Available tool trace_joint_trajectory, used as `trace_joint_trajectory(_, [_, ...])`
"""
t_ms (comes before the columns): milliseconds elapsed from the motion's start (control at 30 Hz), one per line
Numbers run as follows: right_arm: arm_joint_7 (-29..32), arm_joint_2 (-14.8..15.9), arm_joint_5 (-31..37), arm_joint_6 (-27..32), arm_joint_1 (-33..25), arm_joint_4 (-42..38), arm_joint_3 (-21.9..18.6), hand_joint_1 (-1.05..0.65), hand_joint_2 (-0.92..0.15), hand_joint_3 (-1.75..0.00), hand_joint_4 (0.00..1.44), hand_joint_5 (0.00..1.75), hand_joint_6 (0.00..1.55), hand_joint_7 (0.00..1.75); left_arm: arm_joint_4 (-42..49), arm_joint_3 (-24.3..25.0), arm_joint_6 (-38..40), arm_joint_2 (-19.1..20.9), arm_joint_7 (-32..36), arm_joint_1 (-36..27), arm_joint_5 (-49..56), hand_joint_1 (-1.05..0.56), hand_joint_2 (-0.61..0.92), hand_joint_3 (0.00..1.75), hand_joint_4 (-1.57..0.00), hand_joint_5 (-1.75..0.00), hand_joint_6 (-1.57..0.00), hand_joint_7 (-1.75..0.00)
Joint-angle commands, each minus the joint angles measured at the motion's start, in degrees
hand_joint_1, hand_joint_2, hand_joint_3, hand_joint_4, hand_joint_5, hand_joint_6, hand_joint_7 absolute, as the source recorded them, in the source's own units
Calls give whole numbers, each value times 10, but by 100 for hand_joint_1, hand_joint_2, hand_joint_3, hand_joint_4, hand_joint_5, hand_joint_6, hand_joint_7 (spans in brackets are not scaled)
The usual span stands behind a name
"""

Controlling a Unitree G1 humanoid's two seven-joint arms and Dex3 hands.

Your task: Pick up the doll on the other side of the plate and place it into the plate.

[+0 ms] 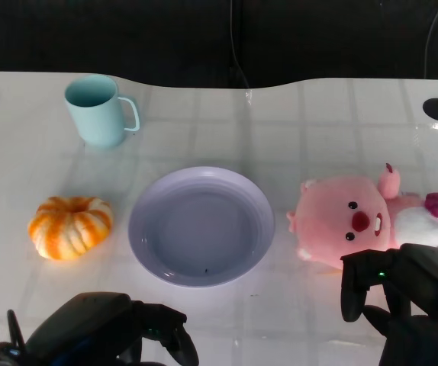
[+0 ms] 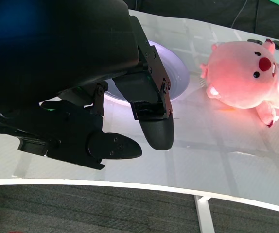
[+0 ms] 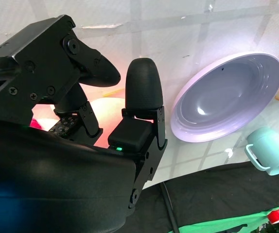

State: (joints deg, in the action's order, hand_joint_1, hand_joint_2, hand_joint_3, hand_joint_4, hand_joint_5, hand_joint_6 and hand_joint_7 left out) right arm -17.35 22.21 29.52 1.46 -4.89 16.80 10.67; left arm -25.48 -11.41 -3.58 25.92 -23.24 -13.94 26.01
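Sideways, the doll [image 1: 360, 223] lies head toward the plate [image 1: 259, 200]; right hand [image 1: 402, 293] hovers open-fingered.

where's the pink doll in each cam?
Head view: pink plush doll at right, beside the lavender round plate.
Left wrist view: doll upper right, past the plate.
Right wrist view: only a pink patch behind the right robot hand.
Shared landmark: the plate.

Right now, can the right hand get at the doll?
Probably yes. The right hand hovers open just at the near side of the doll, nothing between them. The plate lies off to the doll's side, out of the way.
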Motion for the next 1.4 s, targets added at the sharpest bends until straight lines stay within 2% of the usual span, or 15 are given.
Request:
trace_joint_trajectory(33, [3,10,2,-6,4,-4,1,-9,-42,-117,83,170,82,135,-3,6,1,9,-2,4,-2,-18,92,29,-66,-148,-82,-71])
trace_joint_trajectory(800, [2,4,-5,-3,3,-2,-6,-7,-41,-119,83,171,82,135,-7,3,3,7,-1,4,2,-17,92,28,-67,-146,-82,-70])
trace_joint_trajectory(900, [7,0,-6,1,2,-1,-10,-6,-40,-119,85,168,84,127,-6,3,3,8,-2,5,2,-18,92,28,-67,-145,-83,-70])
trace_joint_trajectory(967, [14,-4,-8,1,1,1,-15,-5,-42,-114,84,164,83,118,-6,3,4,8,-3,5,2,-18,92,28,-67,-145,-83,-70])
trace_joint_trajectory(1033, [24,-9,-11,-1,-1,5,-21,-5,-46,-103,84,151,85,99,-9,4,12,7,-7,5,1,-18,92,28,-66,-144,-83,-70])
trace_joint_trajectory(1100, [29,-12,-11,5,-2,14,-25,-10,-64,-66,81,123,89,66,-9,4,13,7,-7,4,-1,-18,92,29,-66,-145,-82,-70])
trace_joint_trajectory(1133, [30,-12,-10,7,-3,16,-26,-11,-73,-49,81,114,93,52,-9,3,13,8,-7,5,-1,-18,92,29,-66,-145,-82,-70])
trace_joint_trajectory(1200, [55,-18,-17,-17,-4,11,-35,-12,-79,-33,81,96,92,34,-9,3,13,9,-8,5,-1,-18,92,29,-66,-145,-82,-70])
trace_joint_trajectory(1267, [78,-22,-23,-40,-4,4,-43,-14,-82,-23,78,78,87,19,-8,3,13,10,-9,6,-2,-18,92,30,-66,-145,-82,-70])
trace_joint_trajectory(1400, [115,-23,-11,-66,-1,-7,-50,-21,-85,-19,63,61,69,5,-5,3,8,9,-4,6,-1,-18,92,29,-67,-143,-83,-69])
